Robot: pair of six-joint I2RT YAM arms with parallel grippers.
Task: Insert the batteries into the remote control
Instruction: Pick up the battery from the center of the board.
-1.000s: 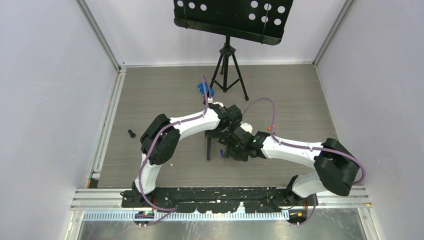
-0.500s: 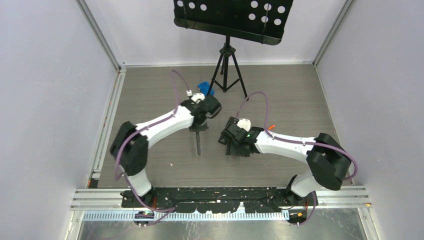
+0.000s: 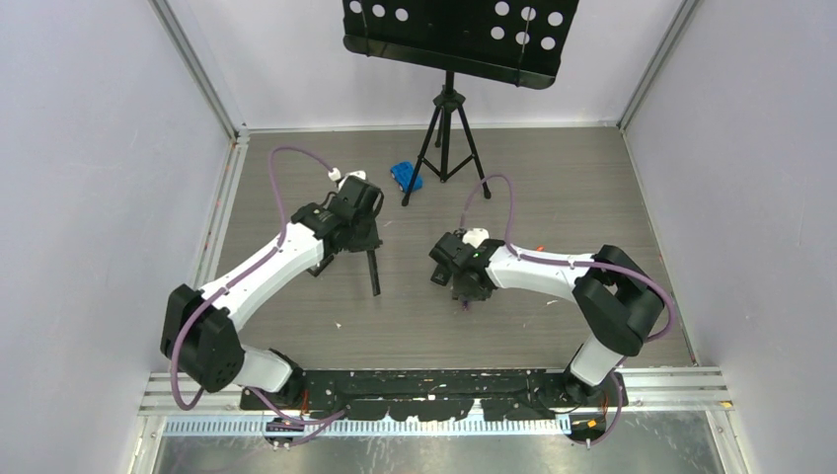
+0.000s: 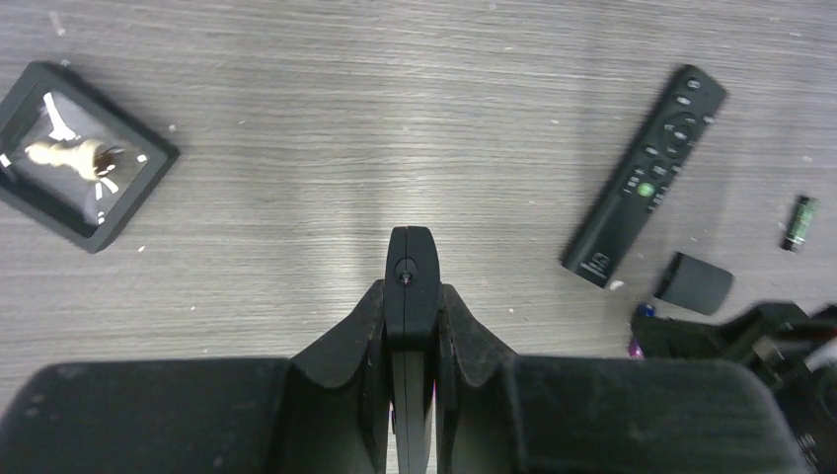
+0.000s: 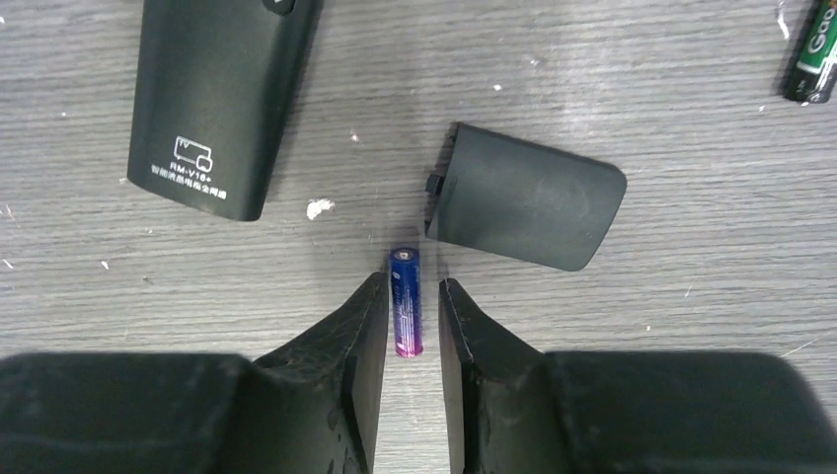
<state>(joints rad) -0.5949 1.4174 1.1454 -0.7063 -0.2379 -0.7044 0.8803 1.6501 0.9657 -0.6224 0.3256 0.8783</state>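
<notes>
**Battery in reach.** On the grey wood-grain desk [image 3: 296, 178], the left arm's pincer [image 4: 412, 301] is clenched on the remote control [image 4: 412, 259]. The remote is a slim matte-black bar gripped edge-on, its free end jutting out past the fingertips toward the near edge, left of the desk's centre. It appears to be held off the surface.

At the far left of the left wrist view, a black-framed square [image 4: 79, 153] with a glossy face lies flat on the desk. Toward the far edge, a small blue object [image 3: 405, 176] sits just beside a foot of the music stand [image 3: 454, 39].

Right of centre, the right arm's pincer [image 5: 412, 286] is down at the desk, released but narrowed. Its fingers [image 5: 360, 336] stand astride a purple battery [image 5: 406, 316], which lies flat between them with a sliver of desk showing beside it.

The right wrist view shows three more things around it, left to right:
- the lower end of a second remote [image 5: 222, 99], with pale lettering at its foot; the left wrist view shows its rows of buttons
- a loose black battery cover [image 5: 523, 197], just beyond the purple battery's tip
- a green battery [image 5: 814, 59], well apart at the picture's edge

All three lie flat on the desk.
</notes>
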